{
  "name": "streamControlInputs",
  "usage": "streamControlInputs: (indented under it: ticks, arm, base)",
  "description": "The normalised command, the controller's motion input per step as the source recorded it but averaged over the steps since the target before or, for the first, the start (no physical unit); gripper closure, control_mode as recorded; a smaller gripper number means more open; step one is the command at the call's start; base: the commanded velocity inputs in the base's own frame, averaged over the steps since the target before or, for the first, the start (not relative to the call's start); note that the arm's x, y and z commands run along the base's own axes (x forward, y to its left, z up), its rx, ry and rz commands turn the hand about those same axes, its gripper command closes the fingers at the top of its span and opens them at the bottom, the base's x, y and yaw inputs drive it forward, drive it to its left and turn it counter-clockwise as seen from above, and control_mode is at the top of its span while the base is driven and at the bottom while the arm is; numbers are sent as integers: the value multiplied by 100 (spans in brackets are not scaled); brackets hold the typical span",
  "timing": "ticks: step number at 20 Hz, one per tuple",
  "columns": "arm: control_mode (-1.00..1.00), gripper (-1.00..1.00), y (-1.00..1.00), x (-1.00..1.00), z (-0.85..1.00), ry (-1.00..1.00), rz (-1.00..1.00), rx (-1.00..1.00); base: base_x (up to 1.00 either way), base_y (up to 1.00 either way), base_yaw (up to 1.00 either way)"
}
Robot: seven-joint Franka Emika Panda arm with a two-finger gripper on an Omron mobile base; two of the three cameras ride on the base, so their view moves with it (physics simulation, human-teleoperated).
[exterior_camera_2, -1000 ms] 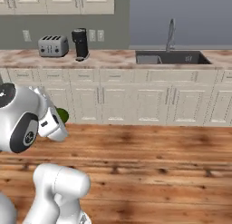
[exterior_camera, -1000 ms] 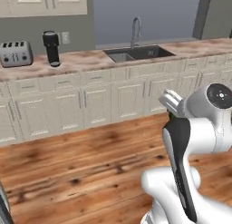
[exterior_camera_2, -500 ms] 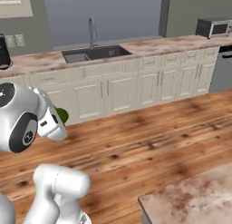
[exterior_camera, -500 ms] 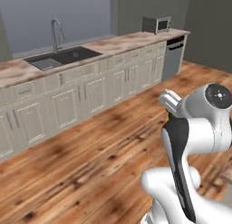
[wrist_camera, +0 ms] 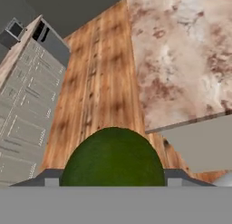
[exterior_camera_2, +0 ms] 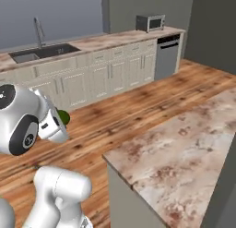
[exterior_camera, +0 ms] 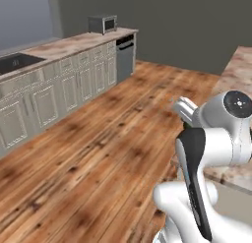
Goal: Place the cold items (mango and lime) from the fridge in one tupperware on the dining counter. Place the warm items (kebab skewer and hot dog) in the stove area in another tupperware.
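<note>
A round dark green ball, the lime (wrist_camera: 113,157), sits between my gripper's (wrist_camera: 113,181) two fingers, which are shut on it at its sides. From the right base view the lime (exterior_camera_2: 64,116) peeks out beside the gripper (exterior_camera_2: 59,124), held close to the arm's body above the wood floor. In the left base view the gripper (exterior_camera: 184,109) points away from the camera. The dining counter (exterior_camera_2: 184,144), with its marbled top, lies just right of the arm and shows beyond the lime in the hand view as the dining counter (wrist_camera: 181,51). The mango, fridge, tupperware and stove area are out of view.
A marbled counter over cream cabinets (exterior_camera_2: 106,70) runs along the far wall with a sink (exterior_camera_2: 41,51), a microwave (exterior_camera_2: 150,23) and a steel dishwasher front (exterior_camera_2: 167,56). Open wood floor (exterior_camera: 98,153) spreads between that counter and the island.
The base has turned, so the whole scene swept left: toaster and sink gave way to the microwave end and the dining counter. The arm keeps its pose with the lime.
</note>
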Motion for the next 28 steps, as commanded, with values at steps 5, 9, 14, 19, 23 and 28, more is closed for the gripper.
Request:
streamControlInputs:
  ticks: [5, 9, 14, 19, 23, 28]
  arm:
    - [100, 100, 0, 0, 0, 0, 0, 0]
    - [100, 100, 0, 0, 0, 0, 0, 0]
    - [100, 100, 0, 0, 0, 0, 0, 0]
    - [100, 100, 0, 0, 0, 0, 0, 0]
    - [100, 100, 0, 0, 0, 0, 0, 0]
    - [100, 100, 0, 0, 0, 0, 0, 0]
  base:
    - [-61, -40, -49]
    - [-49, -51, -48]
    - [-88, -11, -50]
    - [-97, 1, -48]
    - [-33, -51, -37]
    - [0, -94, -26]
